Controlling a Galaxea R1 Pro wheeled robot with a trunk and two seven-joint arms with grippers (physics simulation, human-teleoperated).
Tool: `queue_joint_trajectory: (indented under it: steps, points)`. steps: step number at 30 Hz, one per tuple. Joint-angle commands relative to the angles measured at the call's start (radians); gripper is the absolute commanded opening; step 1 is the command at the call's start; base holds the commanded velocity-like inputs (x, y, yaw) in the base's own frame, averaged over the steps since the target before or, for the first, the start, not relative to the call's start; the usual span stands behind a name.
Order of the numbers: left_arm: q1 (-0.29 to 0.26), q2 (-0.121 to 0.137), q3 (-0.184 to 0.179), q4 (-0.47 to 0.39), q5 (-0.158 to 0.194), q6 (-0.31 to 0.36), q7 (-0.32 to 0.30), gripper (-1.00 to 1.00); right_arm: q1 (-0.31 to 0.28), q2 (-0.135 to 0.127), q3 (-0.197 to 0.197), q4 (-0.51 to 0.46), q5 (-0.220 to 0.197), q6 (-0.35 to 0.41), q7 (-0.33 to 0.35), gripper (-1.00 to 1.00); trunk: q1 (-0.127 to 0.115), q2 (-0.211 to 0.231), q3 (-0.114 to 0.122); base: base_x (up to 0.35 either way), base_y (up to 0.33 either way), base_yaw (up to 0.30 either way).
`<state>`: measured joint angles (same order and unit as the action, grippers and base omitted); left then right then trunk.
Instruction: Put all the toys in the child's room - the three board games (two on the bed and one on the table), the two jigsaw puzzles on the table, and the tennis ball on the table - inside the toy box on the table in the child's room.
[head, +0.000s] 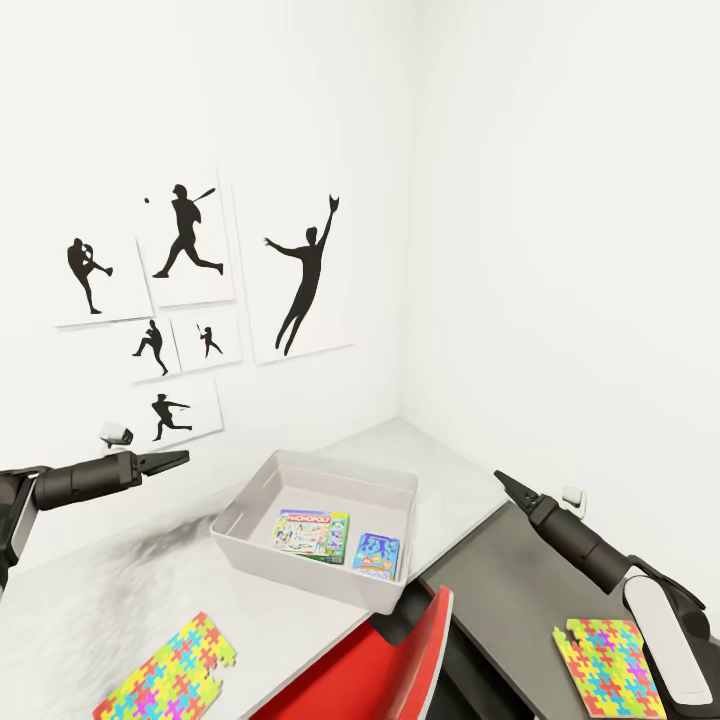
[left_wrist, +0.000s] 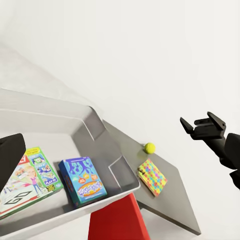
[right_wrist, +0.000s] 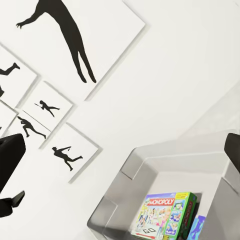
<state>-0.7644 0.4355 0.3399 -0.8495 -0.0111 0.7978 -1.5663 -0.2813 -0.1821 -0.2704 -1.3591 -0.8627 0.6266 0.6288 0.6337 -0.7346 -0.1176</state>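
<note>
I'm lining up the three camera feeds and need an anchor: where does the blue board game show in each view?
Head view: the blue board game lies inside the toy box, at its right end, beside the white-green board game.
Left wrist view: blue board game stands in the toy box near its corner.
Right wrist view: only a blue sliver at the lower edge, right of the white-green game.
Shared landmark: the toy box.
</note>
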Motion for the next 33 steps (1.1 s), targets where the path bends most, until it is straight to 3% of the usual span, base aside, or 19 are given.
queue_joint_trajectory:
  steps: [1,21,33]
  points:
    - [0.000,0.000,0.000,0.000,-0.001,0.011,-0.004,1.00,-0.001,0.000,-0.001,0.000,-0.005,0.007,0.000,1.00,0.000,-0.001,-0.002,-0.002,0.000,0.000]
    - [0.002,-0.003,-0.002,-0.002,-0.002,0.011,-0.004,1.00,-0.001,0.002,-0.001,0.000,-0.006,0.007,0.007,1.00,0.000,-0.001,-0.002,0.000,0.000,0.000]
    - [0.003,-0.004,-0.002,-0.003,-0.001,0.011,-0.004,1.00,-0.001,0.024,-0.003,0.000,-0.003,0.006,0.011,1.00,0.000,-0.001,0.006,-0.006,0.000,0.000]
